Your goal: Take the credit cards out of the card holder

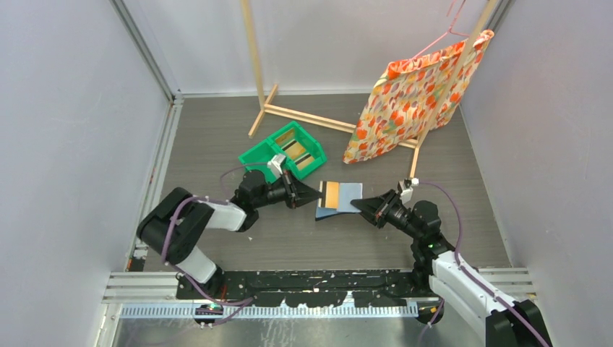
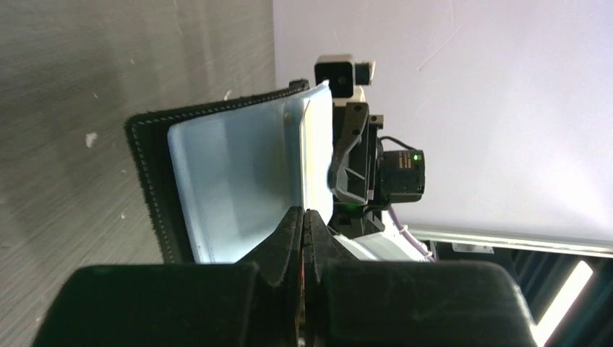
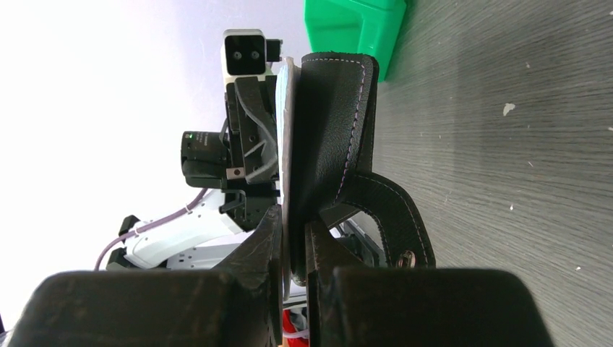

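Observation:
The card holder (image 1: 350, 192) is held open well above the table between both arms, its grey-blue inside facing up. An orange credit card (image 1: 331, 194) sticks out of its right half. My left gripper (image 1: 315, 194) is shut on that card's left edge. In the left wrist view the card (image 2: 316, 159) runs edge-on from the left gripper (image 2: 303, 215), beside the pale pocket of the holder (image 2: 224, 173). My right gripper (image 1: 360, 205) is shut on the holder's right edge. In the right wrist view this gripper (image 3: 293, 217) clamps the black leather (image 3: 329, 123).
A green two-compartment bin (image 1: 283, 153) stands just behind the left gripper, with flat tan striped pieces inside. A wooden rack (image 1: 303, 116) and an orange flowered cloth (image 1: 412, 101) on a hanger stand at the back. Walls close both sides.

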